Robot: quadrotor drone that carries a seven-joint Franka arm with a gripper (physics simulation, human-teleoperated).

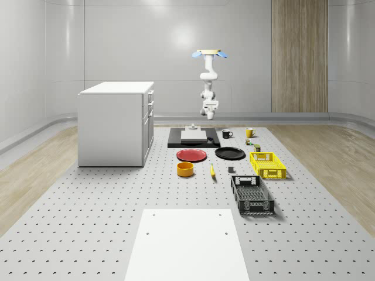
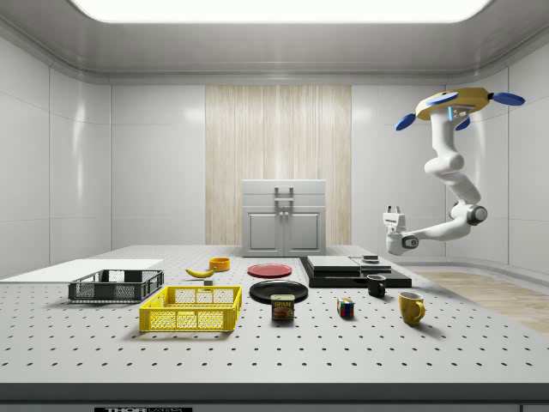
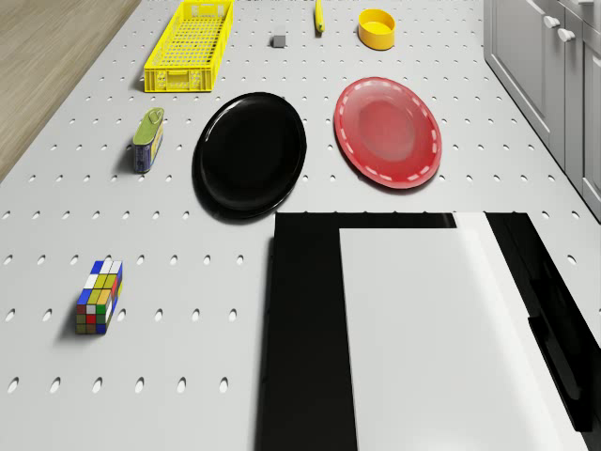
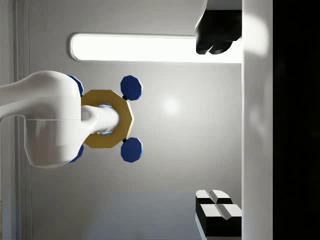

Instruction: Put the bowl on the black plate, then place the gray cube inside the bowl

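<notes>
Item, nearest: bowl (image 1: 185, 169), yellow, upright on the surface (image 1: 117, 199). In the whole-scene view it lies at 8 o'clock from the black plate (image 1: 229, 153) and apart from it.
Item: gray cube (image 1: 231, 170), at 6 o'clock from that plate, near it.
Item, far: drone (image 1: 211, 54), hovering beyond the black slab (image 1: 193, 138). Its gripper (image 2: 394, 209) points upward, with fingers (image 4: 215, 35) spread and empty.
Step in hand, we judge: the first, not begun. Next the gripper must turn downward, travel to the bowl and take its rim.
</notes>
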